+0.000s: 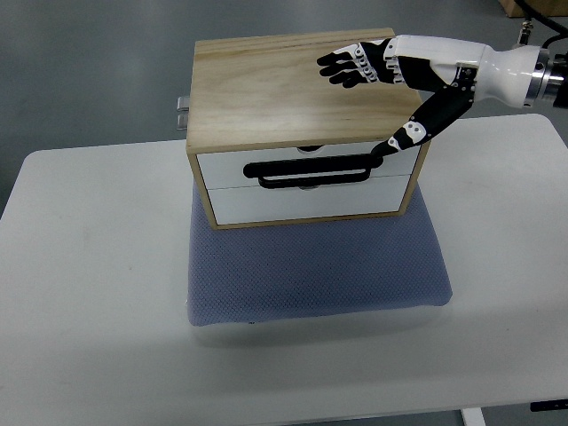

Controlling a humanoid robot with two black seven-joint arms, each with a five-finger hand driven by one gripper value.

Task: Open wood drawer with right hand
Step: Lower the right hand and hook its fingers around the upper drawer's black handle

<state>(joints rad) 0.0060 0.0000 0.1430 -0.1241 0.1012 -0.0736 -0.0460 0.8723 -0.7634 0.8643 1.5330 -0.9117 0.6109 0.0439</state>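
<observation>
A light wood box [284,89] with two white drawer fronts stands on a blue-grey mat [315,266]. A black bar handle [311,171] runs across the upper drawer front [222,167], and both drawers look closed. My right hand [373,80] comes in from the right edge. Its fingers [346,67] lie spread over the box's top. Its thumb [404,138] reaches down the front, with its tip by the right end of the handle. The hand holds nothing. The left arm is out of view.
The box and mat sit on a white table [89,266]. A small metal fitting [182,111] sticks out behind the box at its left. The table's front edge runs along the bottom of the view.
</observation>
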